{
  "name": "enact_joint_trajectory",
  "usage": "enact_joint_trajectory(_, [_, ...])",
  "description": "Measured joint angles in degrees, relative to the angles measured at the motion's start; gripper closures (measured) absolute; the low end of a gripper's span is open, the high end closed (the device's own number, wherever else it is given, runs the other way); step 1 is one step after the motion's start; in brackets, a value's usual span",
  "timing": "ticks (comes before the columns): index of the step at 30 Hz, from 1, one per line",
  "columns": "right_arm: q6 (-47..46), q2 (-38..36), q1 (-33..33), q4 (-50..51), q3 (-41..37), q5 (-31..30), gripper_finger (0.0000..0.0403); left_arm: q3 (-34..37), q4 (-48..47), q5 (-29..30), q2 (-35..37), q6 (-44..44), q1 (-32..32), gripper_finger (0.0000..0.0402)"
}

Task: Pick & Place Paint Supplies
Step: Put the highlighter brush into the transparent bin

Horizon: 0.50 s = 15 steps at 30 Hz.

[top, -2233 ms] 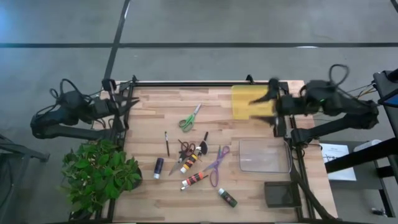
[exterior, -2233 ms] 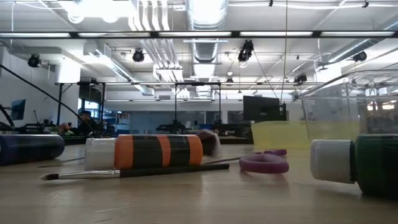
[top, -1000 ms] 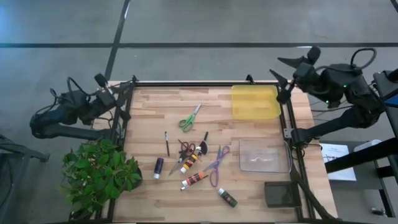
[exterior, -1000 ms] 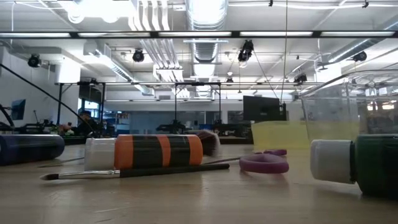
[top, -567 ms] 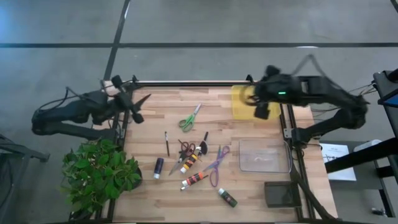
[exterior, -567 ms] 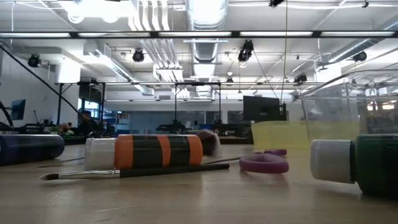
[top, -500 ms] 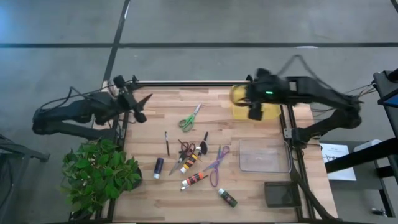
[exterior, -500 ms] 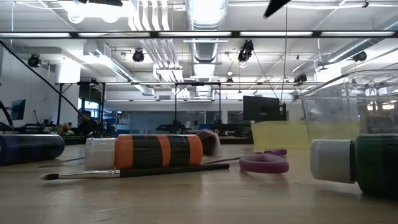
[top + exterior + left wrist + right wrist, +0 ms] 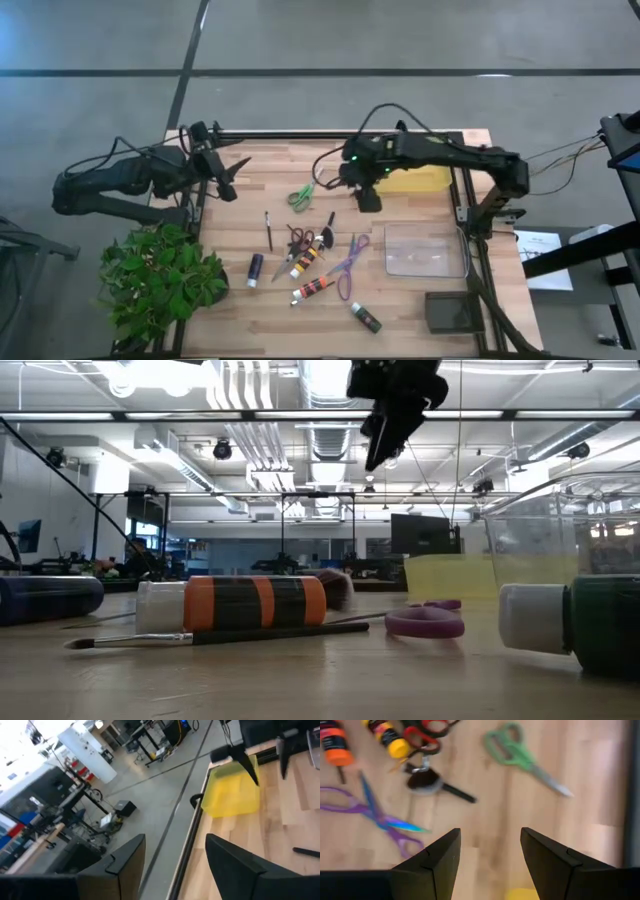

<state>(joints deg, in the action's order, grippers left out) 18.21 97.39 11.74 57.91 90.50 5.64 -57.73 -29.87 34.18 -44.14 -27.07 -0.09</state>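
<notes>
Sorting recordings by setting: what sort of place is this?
Probably a robotics lab or workshop: exposed ceiling ducts, rows of workbenches beyond, and a wooden table between two robot arms.

- Three pairs of scissors: green scissors, red scissors, purple scissors.
- Four paint tubes: purple tube, yellow tube, orange tube, green tube.
- Two thin brushes.
- Three trays: yellow tray, clear tray, black tray.

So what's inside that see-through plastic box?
The clear plastic box looks empty from above; only wooden table shows through its bottom. No paint supplies lie in it yet.
</notes>
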Motion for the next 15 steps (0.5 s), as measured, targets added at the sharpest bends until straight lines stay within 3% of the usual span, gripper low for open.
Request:
enact_joint_trajectory(5, [0.7,2.9,-3.1,-3.5,-2.1,3.2,0.0196,3.5,1.4,-4.8,-0.1,3.6,0.0,0.0188])
enact_joint_trajectory(15, [0.6,5.5,-8.3,-15.3,-8.4,3.5,0.0196,13.4,17.4,-5.3,0.1,4.6,0.0,0.0188])
